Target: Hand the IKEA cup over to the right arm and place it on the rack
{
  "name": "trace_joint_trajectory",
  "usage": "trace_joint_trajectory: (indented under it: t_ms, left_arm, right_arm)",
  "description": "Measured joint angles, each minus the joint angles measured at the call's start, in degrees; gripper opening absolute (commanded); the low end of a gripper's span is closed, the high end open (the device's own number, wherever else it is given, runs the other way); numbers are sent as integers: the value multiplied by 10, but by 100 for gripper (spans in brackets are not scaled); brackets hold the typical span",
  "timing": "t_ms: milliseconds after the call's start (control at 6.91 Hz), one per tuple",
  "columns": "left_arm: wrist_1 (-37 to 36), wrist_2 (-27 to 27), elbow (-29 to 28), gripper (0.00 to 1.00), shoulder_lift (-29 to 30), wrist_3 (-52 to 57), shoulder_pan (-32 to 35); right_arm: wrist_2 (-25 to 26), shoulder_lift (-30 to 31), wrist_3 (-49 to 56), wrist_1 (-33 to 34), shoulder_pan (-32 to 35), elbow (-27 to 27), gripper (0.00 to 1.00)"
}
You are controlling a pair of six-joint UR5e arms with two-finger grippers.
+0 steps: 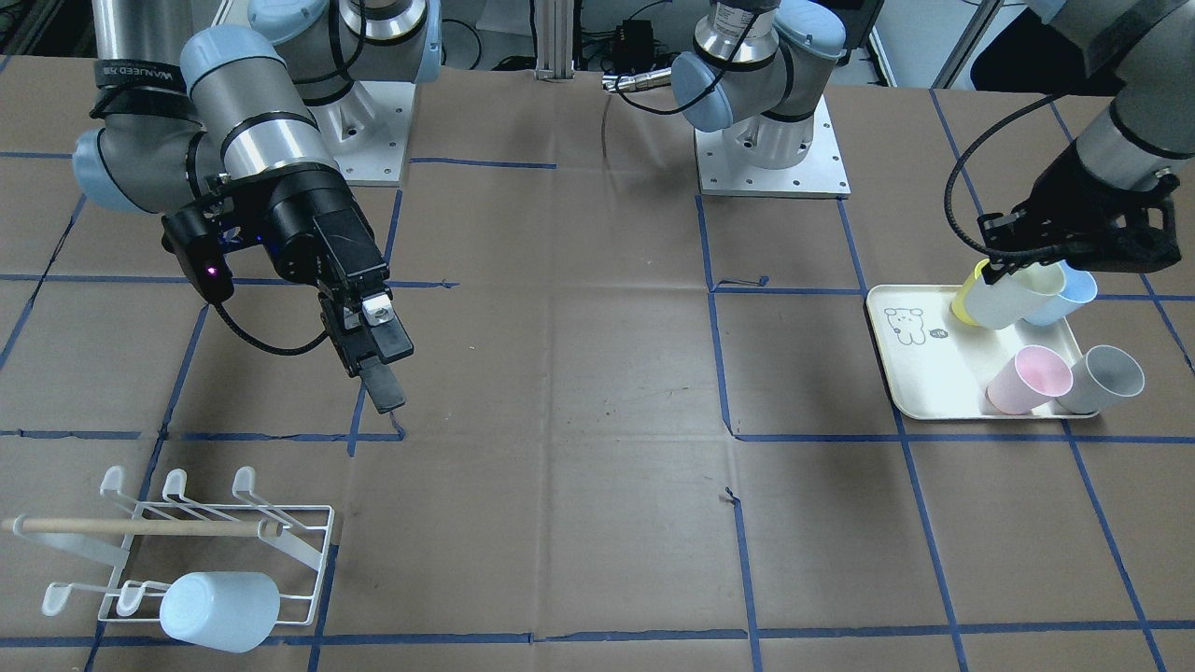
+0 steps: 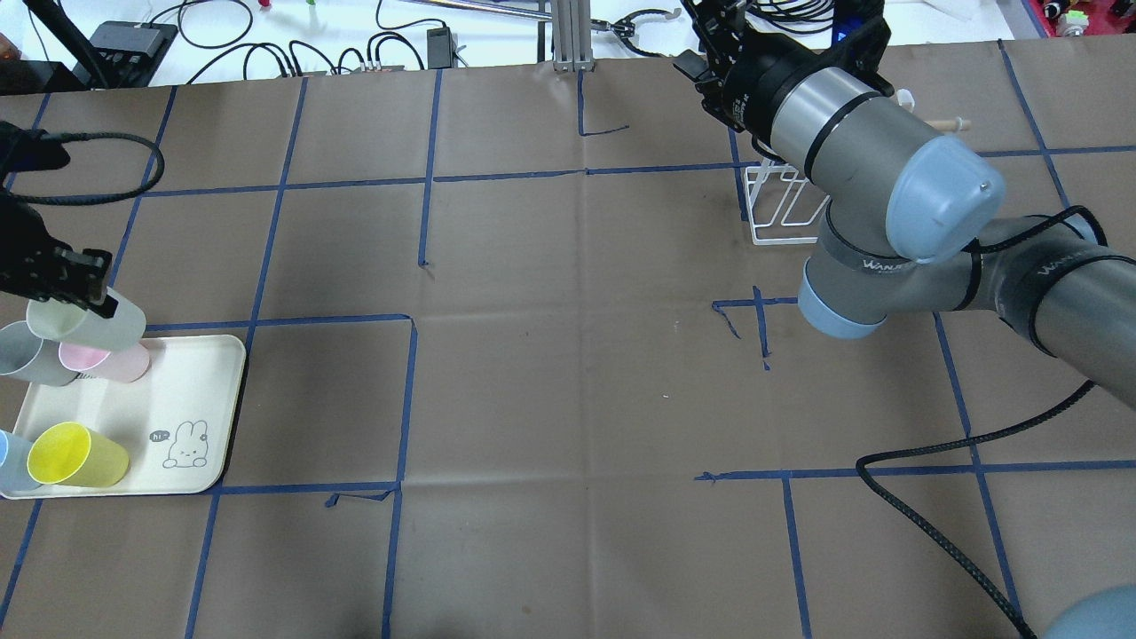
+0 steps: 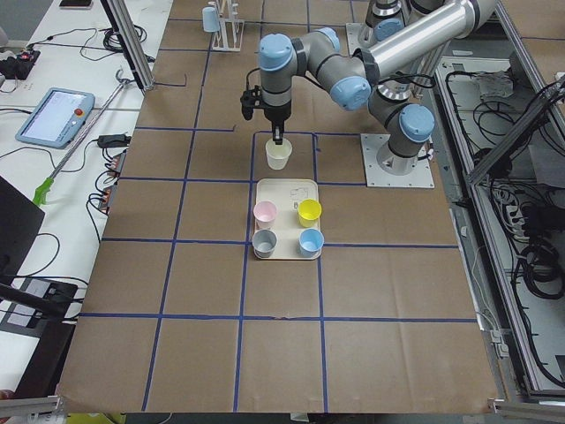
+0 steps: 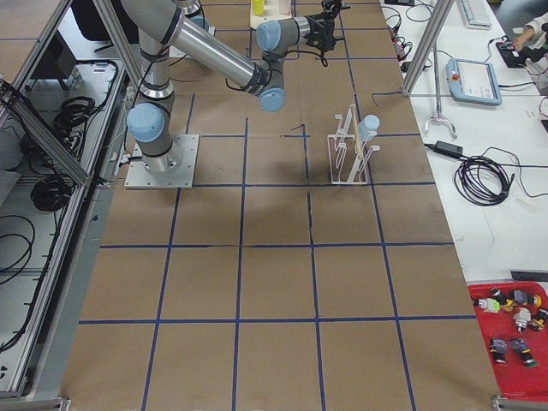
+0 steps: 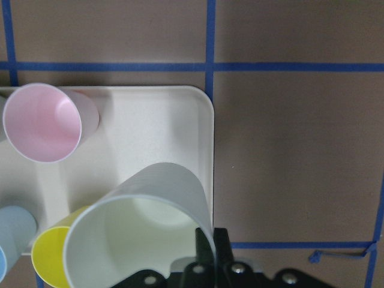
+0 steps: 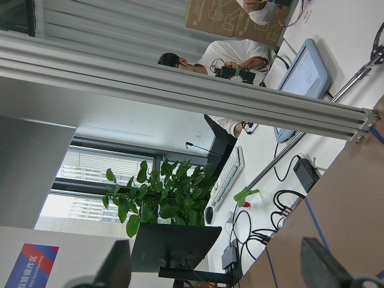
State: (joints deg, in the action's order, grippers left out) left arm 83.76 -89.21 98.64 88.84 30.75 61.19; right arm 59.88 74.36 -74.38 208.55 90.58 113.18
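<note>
On my feed the left fingers (image 5: 210,249) are pinched shut on the rim of the pale IKEA cup (image 5: 144,228), one finger inside the wall and one outside. The cup hangs tilted over the corner of the cream tray (image 5: 180,120). A rim grip like that leaves the cup's body bare. I judge that is the point, since the other arm needs somewhere to take hold.

The right fingers (image 1: 383,369) are spread wide with nothing between them. They hang near the rack, well apart from the cup. That looks a sensible waiting spot for the hand-over. A light blue cup (image 1: 219,611) already sits on the rack.

The tray's drawing has a speech bubble (image 2: 160,436) reading "hi". The black band (image 1: 131,71) on the right arm has small upside-down lettering. It is too small for me to be sure what it says.
</note>
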Motion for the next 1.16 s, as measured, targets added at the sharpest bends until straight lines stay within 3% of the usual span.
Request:
trace_joint_trajectory:
  t_ms: [434, 869, 1158]
  left_arm:
    - [18, 98, -133, 0, 68, 13, 45]
    - [-61, 248, -130, 0, 84, 65, 66]
    - [-185, 318, -72, 0, 77, 90, 95]
  right_arm:
    - [0, 0, -6, 0, 0, 0, 100]
    - [1, -1, -6, 0, 0, 1, 100]
    - [1, -1, -11, 0, 0, 1, 100]
